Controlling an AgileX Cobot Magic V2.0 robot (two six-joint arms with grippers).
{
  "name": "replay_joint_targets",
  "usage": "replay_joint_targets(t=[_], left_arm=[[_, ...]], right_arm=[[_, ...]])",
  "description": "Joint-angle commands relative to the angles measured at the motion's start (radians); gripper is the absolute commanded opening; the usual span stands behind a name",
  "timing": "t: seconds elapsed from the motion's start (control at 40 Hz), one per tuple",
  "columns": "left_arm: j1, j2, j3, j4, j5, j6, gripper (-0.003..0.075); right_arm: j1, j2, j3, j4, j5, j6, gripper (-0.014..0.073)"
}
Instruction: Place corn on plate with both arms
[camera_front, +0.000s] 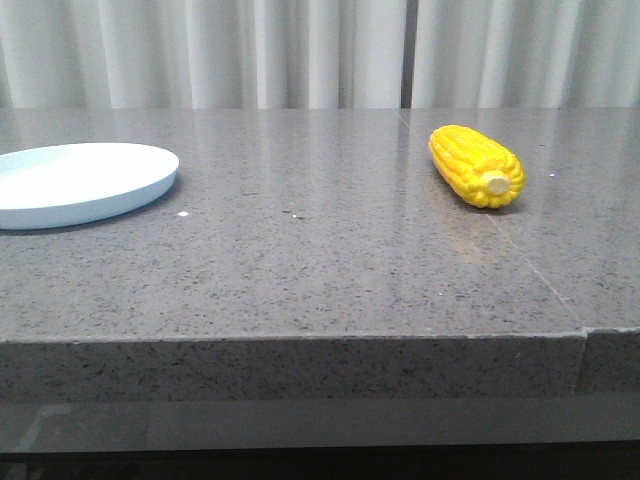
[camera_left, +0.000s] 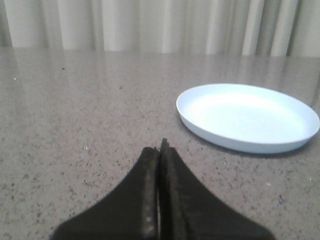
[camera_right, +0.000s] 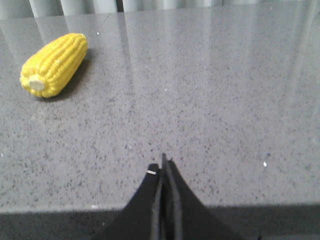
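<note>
Corn (camera_front: 476, 166) on table right, well apart from empty plate (camera_front: 75, 183).

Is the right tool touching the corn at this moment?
Apart. In the right wrist view the right tool sits shut near the table edge, with a wide stretch of bare table between it and the corn.

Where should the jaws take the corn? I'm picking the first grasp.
Probably across its thick middle, coming from above. The corn lies flat on the table, lengthwise front to back with its cream stub toward the robot, so both long flanks are free for the jaws. The right gripper, shut now, must open first.
</note>
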Motion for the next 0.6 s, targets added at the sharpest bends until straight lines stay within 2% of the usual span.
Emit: replay_joint_targets(t=[0.0, 0.07, 0.23, 0.4, 0.57], left_arm=[[-0.001, -0.019, 0.001, -0.012, -0.181, 0.000, -0.0020], [-0.001, -0.019, -0.017, -0.012, -0.244, 0.000, -0.0020], [-0.001, -0.014, -0.138, 0.009, -0.193, 0.000, -0.0020], [-0.001, 0.050, -0.344, 0.139, -0.014, 0.000, -0.0020], [-0.001, 0.200, -0.478, 0.185, 0.106, 0.000, -0.0020]], right_arm=[[-0.007, -0.010, -0.036, 0.007, -0.118, -0.008, -0.0084], [-0.007, -0.010, -0.069, 0.007, -0.106, -0.008, -0.0084], [-0.007, -0.009, -0.190, 0.007, -0.013, -0.008, -0.0083], [-0.007, 0.070, -0.398, 0.007, 0.124, -0.008, -0.0081], [-0.007, 0.252, -0.551, 0.007, 0.152, -0.008, -0.0081]])
